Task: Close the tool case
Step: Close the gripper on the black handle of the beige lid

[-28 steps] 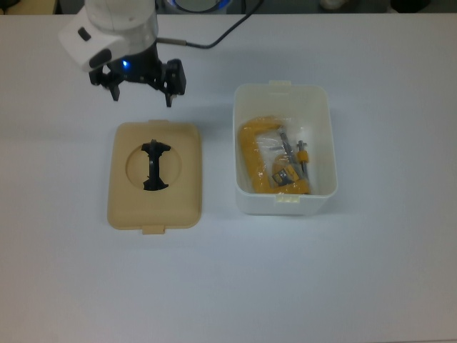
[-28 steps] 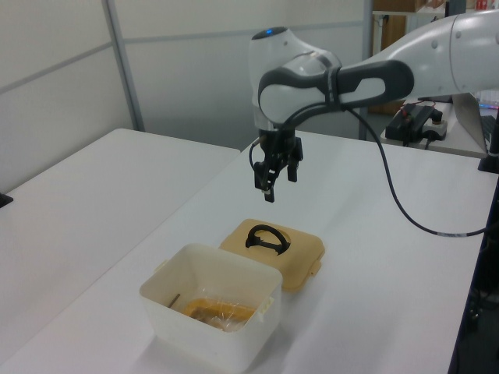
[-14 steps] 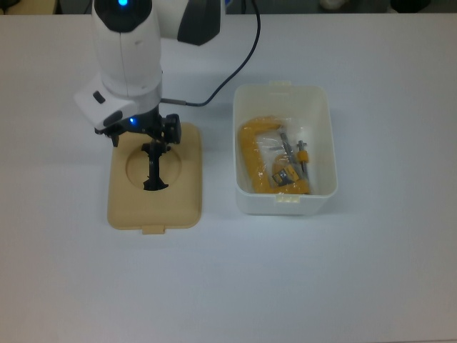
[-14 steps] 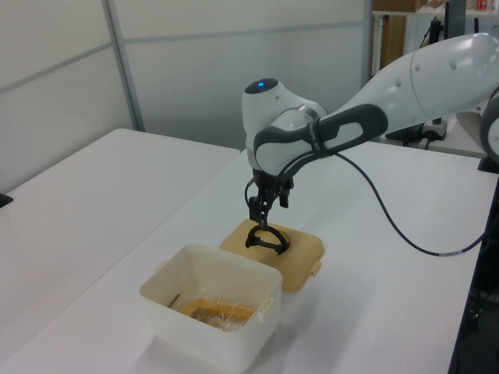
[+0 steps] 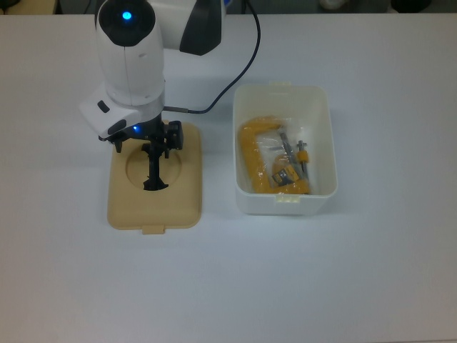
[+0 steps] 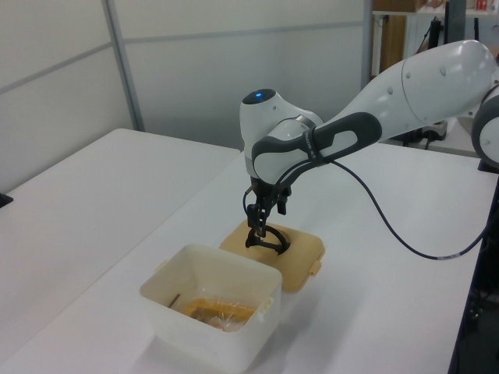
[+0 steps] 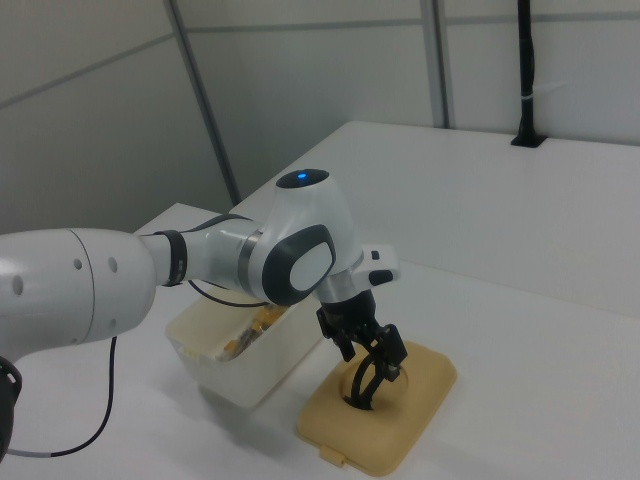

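Lid: the tan lid (image 5: 154,177) lies flat on the white tabletop (image 5: 228,286), off the tub, toward the top view's left edge. It is face up, so its black handle (image 5: 152,168) stands up out of the round dip and is easy to reach.

Tub: the white tub (image 5: 284,149) sits just beside the lid, toward the top view's right. It is open on top, so the tool case is not closed.

Inside the tub: a yellow clamp (image 5: 255,163) and some small bits in a clear bag (image 5: 285,158) lie on the bottom. They look low enough for the lid to fit over them.

Gripper: the gripper (image 6: 258,231) points straight down, right at one end of the handle. Its fingers are open and do not have hold of the handle yet.

Arm: the white arm (image 6: 390,101) reaches over the lid from the far edge of the tabletop in the top view.

Next job, I think: grab the handle, lift the lid, and set it on the tub.
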Controlling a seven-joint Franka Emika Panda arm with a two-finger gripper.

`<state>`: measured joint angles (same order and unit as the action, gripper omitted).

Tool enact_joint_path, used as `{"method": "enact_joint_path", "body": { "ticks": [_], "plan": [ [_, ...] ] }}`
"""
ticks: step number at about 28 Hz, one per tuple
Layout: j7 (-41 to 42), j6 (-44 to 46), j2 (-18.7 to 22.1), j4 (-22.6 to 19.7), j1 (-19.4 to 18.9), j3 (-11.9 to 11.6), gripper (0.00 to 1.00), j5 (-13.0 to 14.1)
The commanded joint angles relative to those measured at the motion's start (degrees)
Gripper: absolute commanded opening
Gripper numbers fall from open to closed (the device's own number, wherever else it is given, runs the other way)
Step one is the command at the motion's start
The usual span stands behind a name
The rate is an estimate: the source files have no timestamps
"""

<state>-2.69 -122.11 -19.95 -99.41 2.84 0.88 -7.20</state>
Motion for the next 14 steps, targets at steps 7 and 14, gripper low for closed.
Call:
{"method": "enact_joint_path", "body": {
  "ticks": [7,14],
  "plan": [
    [-0.5,-1.3,-1.1,-0.7,-0.1,0.7,0.93,-0.1],
    [-0.6,-4.3,-2.5,-0.6,-0.1,0.8,0.65,1.0]
  ]
}}
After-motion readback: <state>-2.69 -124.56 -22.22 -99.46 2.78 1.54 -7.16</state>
